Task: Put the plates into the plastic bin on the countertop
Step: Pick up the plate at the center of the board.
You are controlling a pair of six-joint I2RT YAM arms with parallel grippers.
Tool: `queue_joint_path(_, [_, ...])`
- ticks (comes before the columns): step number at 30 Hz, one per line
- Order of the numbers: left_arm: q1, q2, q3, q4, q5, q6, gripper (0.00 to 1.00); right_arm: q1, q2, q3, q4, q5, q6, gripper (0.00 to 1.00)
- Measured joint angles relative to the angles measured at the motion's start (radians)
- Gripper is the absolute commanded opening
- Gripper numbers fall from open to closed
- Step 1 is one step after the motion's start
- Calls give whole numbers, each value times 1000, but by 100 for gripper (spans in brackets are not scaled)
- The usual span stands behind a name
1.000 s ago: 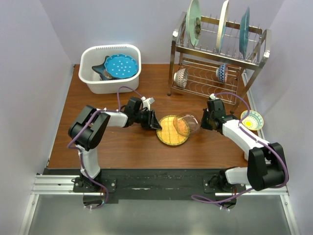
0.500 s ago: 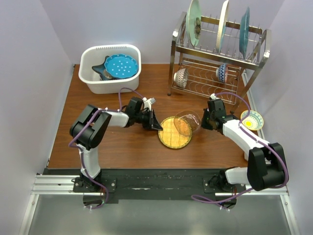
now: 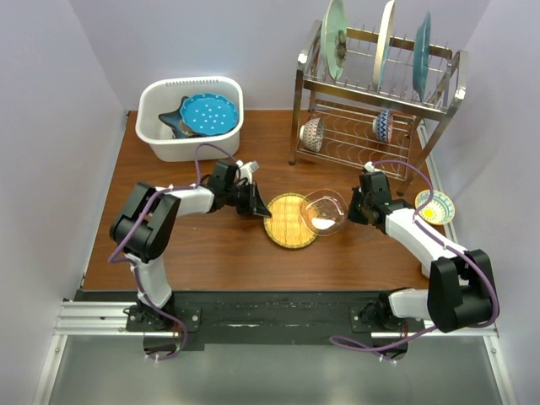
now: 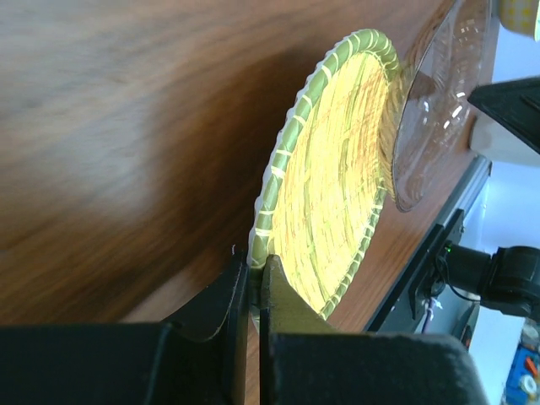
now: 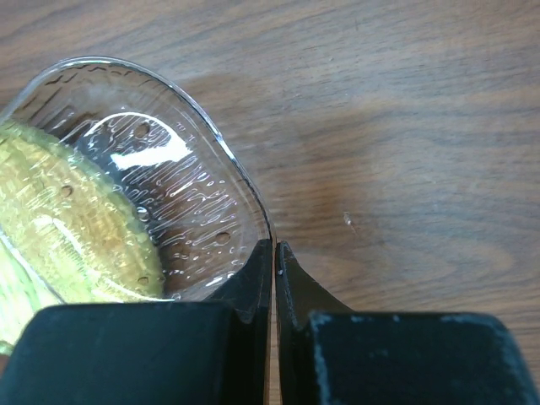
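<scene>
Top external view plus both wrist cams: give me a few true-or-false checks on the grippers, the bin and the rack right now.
1. The left gripper is shut on the rim of the amber plate. True.
2. The right gripper is open and holds nothing. False: it is shut on the edge of the clear glass dish.
3. A blue dotted plate lies in the white plastic bin. True.
4. The top tier of the wire dish rack holds no plates. False: three upright plates stand in it.
</scene>
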Motion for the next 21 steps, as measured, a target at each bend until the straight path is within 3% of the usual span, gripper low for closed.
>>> queue_joint_path(21, [189, -123, 0, -149, -63, 112, 0, -5, 11, -14, 31, -57, 2, 0])
